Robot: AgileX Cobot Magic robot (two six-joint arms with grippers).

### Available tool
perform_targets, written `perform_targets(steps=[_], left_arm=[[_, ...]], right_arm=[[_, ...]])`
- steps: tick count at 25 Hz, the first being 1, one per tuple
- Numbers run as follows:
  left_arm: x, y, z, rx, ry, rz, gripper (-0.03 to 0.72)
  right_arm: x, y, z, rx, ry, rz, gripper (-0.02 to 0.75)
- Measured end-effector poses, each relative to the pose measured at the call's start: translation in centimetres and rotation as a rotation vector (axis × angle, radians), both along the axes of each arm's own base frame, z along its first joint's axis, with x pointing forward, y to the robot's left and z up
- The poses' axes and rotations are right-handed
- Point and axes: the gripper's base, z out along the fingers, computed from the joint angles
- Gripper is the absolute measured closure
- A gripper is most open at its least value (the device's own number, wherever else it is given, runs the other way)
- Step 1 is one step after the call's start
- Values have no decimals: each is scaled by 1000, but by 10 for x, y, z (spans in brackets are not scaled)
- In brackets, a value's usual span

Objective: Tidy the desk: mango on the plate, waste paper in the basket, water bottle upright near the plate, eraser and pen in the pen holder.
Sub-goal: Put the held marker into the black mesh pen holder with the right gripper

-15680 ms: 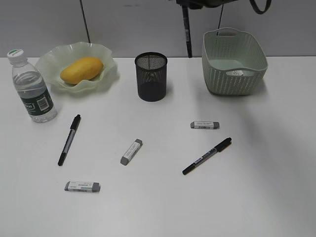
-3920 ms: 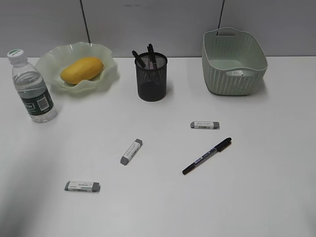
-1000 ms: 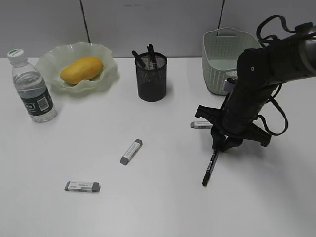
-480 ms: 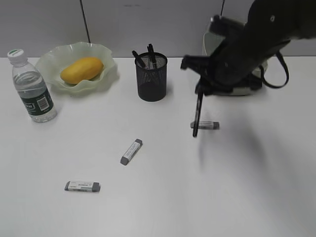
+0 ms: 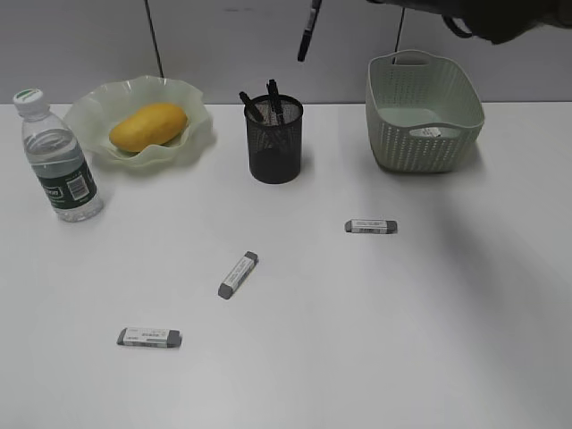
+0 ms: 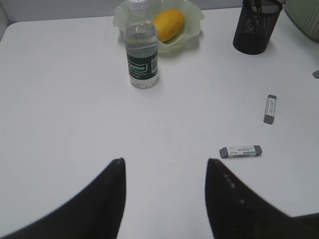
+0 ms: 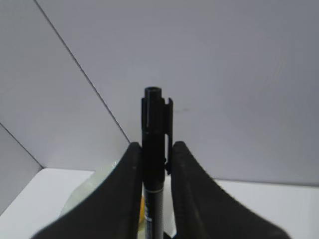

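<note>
Right gripper [image 7: 154, 199]: a black pen [image 7: 154, 164] is being clamped between the two dark fingers [image 7: 127, 199], cap end out, in the centre of the right wrist view; the hold along the barrel is presumably being used so that the pen can be lowered lengthwise. In the exterior view the pen [image 5: 308, 31] is being carried at the top edge of the frame, above and slightly right of the pen holder [image 5: 273, 143], apparently for a drop into it; the arm is being cropped at the upper right corner, so the gripper itself is not being shown there. Left gripper [image 6: 164, 199]: the fingers are being held spread with nothing between them, low in the left wrist view over the bare desk [image 6: 60, 99]. Pen holder: two pens are already being housed in it, upper centre. Three erasers are being left on the desk: one right of centre [image 5: 371, 226], one at centre [image 5: 238, 274], one at lower left [image 5: 149, 337]. The mango [image 5: 148, 125] is being held in the plate [image 5: 89, 107], upper left; the water bottle [image 5: 58, 161] is being kept upright just beside it. The basket [image 5: 424, 134] is being shown at upper right; a small pale item inside it is hard to make out, possibly the waste paper.
</note>
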Motion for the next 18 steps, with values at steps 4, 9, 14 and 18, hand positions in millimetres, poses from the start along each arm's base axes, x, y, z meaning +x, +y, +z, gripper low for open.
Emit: perform_targets(steps=[4, 9, 14, 18], left_arm=[[0, -1, 0, -5, 1, -4, 296], [0, -1, 0, -5, 1, -4, 295], [0, 0, 0, 5, -1, 3, 296], [0, -1, 0, -5, 1, -4, 297]], right_arm=[[9, 8, -14, -1, -93, 33, 591], [27, 18, -44, -58, -100, 49, 591], [43, 27, -75, -125, -91, 64, 591], [50, 32, -95, -158, -75, 80, 591]])
